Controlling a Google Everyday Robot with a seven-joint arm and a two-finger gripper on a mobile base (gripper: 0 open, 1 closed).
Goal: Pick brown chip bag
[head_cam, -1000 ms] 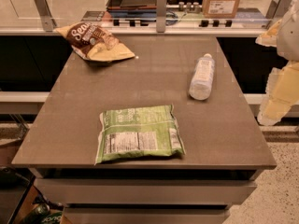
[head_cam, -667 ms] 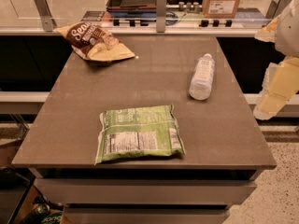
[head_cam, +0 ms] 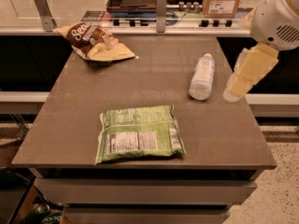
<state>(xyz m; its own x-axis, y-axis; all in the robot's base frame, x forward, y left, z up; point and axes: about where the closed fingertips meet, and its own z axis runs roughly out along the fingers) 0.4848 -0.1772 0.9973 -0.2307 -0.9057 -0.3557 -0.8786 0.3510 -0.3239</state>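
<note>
Presently the gripper (head_cam: 237, 84), its jaws open, hovers beside the bottle (head_cam: 202, 77); sweeping to the brown bag (head_cam: 93, 41) beyond could roll it.

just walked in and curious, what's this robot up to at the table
The robot's gripper hangs by the right edge of the table, touching nothing, close to a white bottle lying on its side. The brown chip bag it is meant to pick sits untouched at the far left corner. A green bag lies flat near the front edge.
</note>
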